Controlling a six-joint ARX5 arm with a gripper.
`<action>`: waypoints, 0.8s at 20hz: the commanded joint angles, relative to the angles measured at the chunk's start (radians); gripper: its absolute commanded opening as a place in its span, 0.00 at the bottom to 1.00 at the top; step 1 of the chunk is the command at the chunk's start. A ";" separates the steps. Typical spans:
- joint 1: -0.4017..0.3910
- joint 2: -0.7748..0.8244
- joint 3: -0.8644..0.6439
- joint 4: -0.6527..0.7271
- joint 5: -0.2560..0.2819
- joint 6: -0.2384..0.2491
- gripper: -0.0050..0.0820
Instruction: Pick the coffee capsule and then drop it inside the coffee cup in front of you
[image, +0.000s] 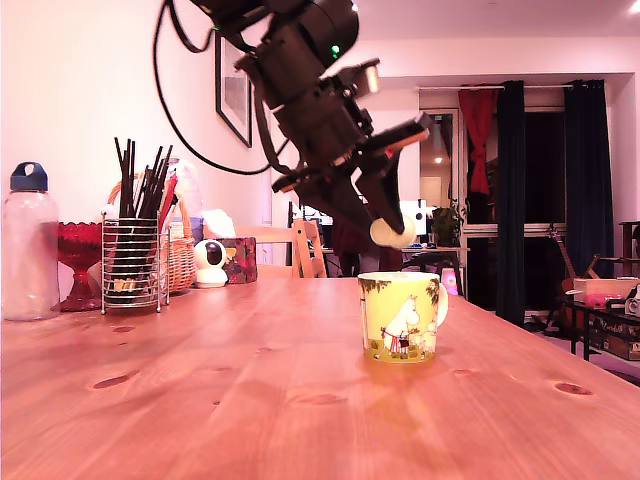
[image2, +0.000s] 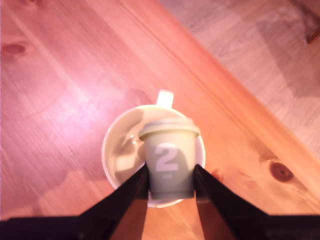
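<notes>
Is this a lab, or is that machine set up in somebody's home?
Most likely a home: a wooden dining table with chairs, dark curtains over the windows, and a guitar leaning in the background.

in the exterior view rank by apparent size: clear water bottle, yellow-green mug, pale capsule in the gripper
1. Clear plastic water bottle with dark blue cap, though it is farther from the camera.
2. Yellow-green ceramic mug.
3. Pale cream coffee capsule, held in the gripper.

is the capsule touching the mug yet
Apart. The exterior view shows the capsule, held in the gripper, hanging above the mug with clear space between it and the rim.
</notes>
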 joint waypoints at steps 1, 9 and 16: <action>-0.001 0.056 0.012 -0.017 0.001 0.010 0.26; 0.000 0.072 0.015 -0.023 -0.003 0.017 0.26; 0.000 0.072 0.015 -0.008 -0.003 0.017 0.26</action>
